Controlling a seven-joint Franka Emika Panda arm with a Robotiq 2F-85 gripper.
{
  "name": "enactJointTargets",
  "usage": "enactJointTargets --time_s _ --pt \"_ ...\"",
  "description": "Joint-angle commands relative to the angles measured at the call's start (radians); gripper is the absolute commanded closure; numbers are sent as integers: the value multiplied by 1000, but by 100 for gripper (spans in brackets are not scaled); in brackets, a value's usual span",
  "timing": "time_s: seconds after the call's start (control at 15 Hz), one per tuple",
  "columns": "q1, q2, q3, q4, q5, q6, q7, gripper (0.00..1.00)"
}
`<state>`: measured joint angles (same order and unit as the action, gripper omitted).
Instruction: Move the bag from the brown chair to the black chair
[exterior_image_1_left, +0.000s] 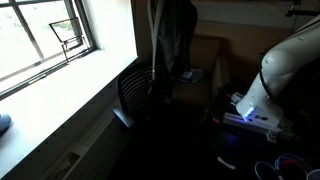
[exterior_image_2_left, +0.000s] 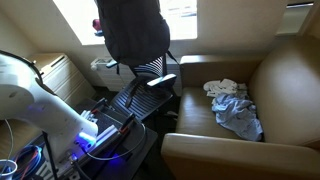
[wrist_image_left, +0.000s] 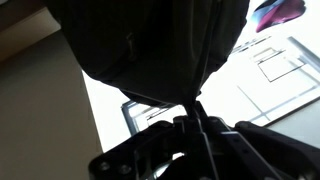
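Silhouetted at the bottom of the wrist view, the claw (wrist_image_left: 192, 128) is pinched shut on the gathered straps (wrist_image_left: 196, 100) of the black fabric bag (exterior_image_2_left: 135, 28), which hangs at upper centre above the black mesh office chair (exterior_image_2_left: 148, 70), left of the brown upholstered armchair (exterior_image_2_left: 285, 70) holding crumpled pale cloth (exterior_image_2_left: 235, 108).

A black bag (wrist_image_left: 150, 45) is seen filling the upper frame, with its straps (wrist_image_left: 196, 100) drawn together below it into the silhouetted gripper (wrist_image_left: 195, 122). A bright window (wrist_image_left: 270, 85) is shown to the right of the bag and a beige wall (wrist_image_left: 40, 110) to its left.

Bright window (exterior_image_1_left: 42, 38) w/ pale sill (exterior_image_1_left: 70, 92)
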<state>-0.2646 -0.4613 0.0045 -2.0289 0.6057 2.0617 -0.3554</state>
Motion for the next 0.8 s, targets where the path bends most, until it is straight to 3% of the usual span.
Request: enactJointTargets --time_s 0.0,0.27,0.47,0.73 --pt "186 14 -165 -103 116 -16 -132 99" --pt "257 144 -258 -221 293 -59 -289 99" --pt "252 292 -245 -286 419 -112 -399 99" --pt "224 566 -194 -246 646 -149 -458 99"
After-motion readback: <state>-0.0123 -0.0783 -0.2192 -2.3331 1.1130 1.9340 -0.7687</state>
